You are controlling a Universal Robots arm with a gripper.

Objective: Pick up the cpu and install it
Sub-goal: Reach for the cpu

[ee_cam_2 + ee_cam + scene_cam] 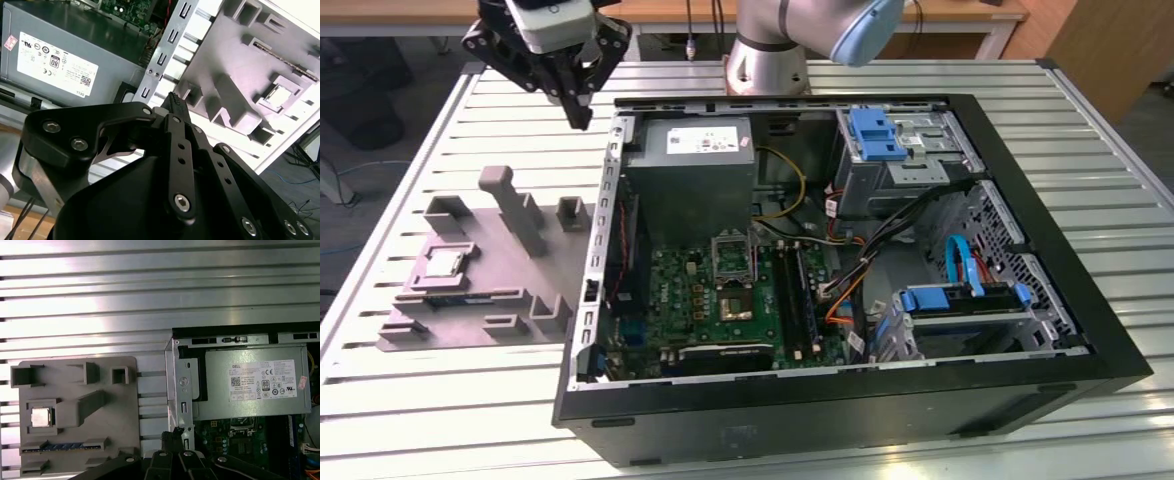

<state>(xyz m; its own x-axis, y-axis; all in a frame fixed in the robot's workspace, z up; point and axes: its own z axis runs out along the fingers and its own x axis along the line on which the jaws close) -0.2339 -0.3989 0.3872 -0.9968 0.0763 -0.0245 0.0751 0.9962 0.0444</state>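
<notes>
Jaws together, empty, hovering over bench point(454, 130) just off the PC case point(854, 400) corner nr power supply point(694, 190). Cpu point(444, 262) lies flat in a tray point(494, 275) recess, well apart from jaws, untouched.

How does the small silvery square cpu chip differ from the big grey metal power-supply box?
Size: the small silvery square cpu chip is far smaller than the big grey metal power-supply box. Place: the chip lies in a recess of the grey plastic tray; the box sits inside the open black computer case. Surface: the chip's top looks bare; the box carries a white label. Both are grey metal.
</notes>
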